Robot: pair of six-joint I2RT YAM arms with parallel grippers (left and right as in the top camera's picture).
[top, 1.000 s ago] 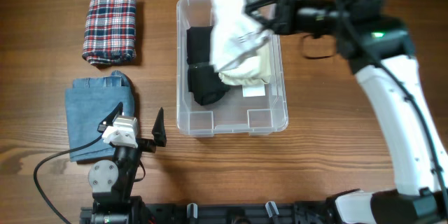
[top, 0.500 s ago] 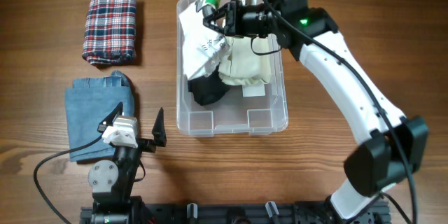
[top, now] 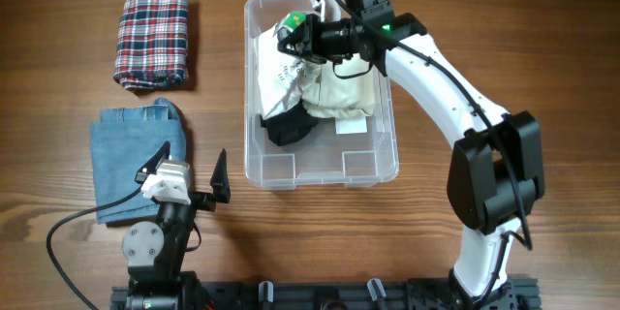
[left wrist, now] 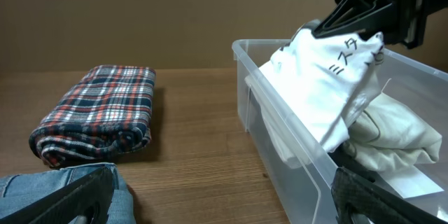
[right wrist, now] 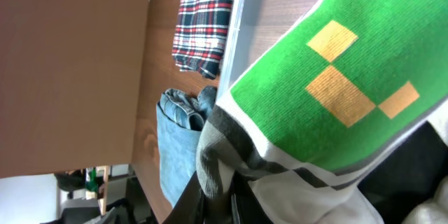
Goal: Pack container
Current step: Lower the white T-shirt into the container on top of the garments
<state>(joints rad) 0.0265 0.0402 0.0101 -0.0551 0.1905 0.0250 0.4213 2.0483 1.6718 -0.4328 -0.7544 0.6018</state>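
Looking down from overhead: wooden table (top: 77, 252), brown grain running left-right, filling the whole view. The container (top: 368, 167) sits center-top on it, clear plastic, long side running away from the robot base.

R arm reaches over the container's far end. The right gripper (top: 295, 39) is pinched tight on a white top (top: 286, 77), which hangs from the fingers down into the bin's left half. Right wrist view is about half fabric: a green patch (right wrist: 336, 77) w/ yellow squares, grey and white folds under it.

Inside the bin: cream garment (top: 344, 92) on the right half, black garment (top: 288, 128) low on the left, partly under the white top. White label (top: 351, 127) shows on the base near the cream one. Near end of the bin shows bare plastic.

Left gripper (top: 189, 169) sits low near the robot base, fingers spread wide, nothing between them, apart from the bin.

Left of the container, well apart: folded plaid cloth (top: 153, 37) at the far side, folded jeans (top: 131, 160) nearer, just beside the L gripper.

Room, from the left wrist cam: plain brown wall (left wrist: 140, 14) behind the table edge, no detail on it. Right wrist cam shows a flat brown panel (right wrist: 70, 70); a blurry bright spot below it, can't tell what's there.
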